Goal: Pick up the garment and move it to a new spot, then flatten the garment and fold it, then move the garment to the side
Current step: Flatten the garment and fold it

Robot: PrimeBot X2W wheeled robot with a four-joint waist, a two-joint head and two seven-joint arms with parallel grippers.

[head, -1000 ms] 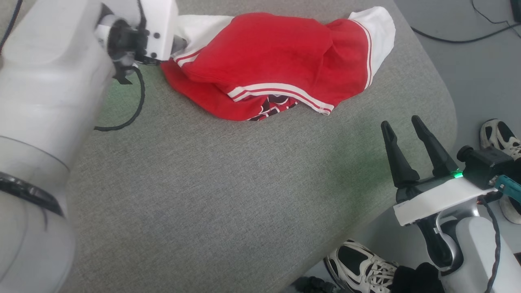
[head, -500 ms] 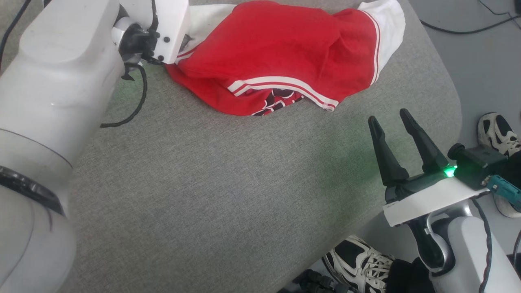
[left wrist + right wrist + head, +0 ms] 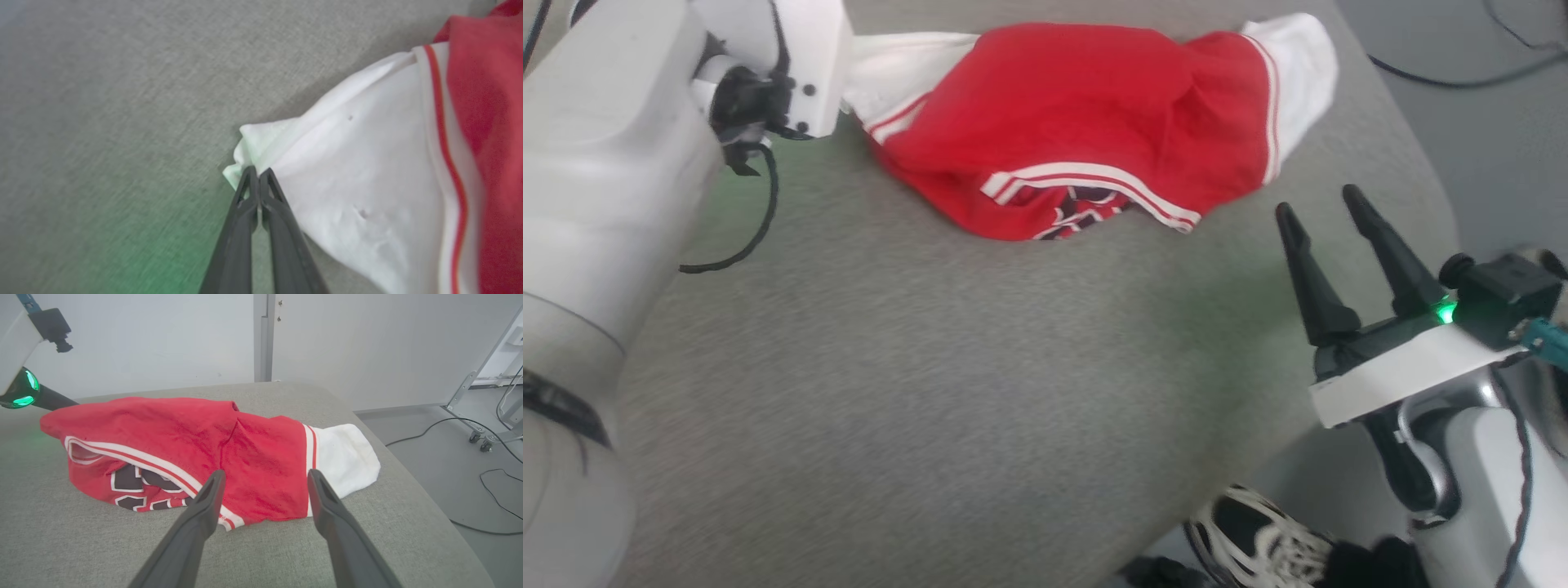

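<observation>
Left pincer, apart a second ago, now clamps the white sleeve of the garment, so lifting looks ready; right pincer waits apart.

- Grey woven padded surface, its corner rounded.
- Plain pale wall behind it, split by a vertical grey strip.
- Smooth grey floor alongside, black cables trailing across it.
- A metal frame on castors, far corner.

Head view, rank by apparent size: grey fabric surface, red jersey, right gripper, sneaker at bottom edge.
1. Grey fabric-covered surface.
2. Red jersey-style garment with white sleeves.
3. Right gripper with two dark fingers.
4. Black-and-white sneaker, cropped.
</observation>
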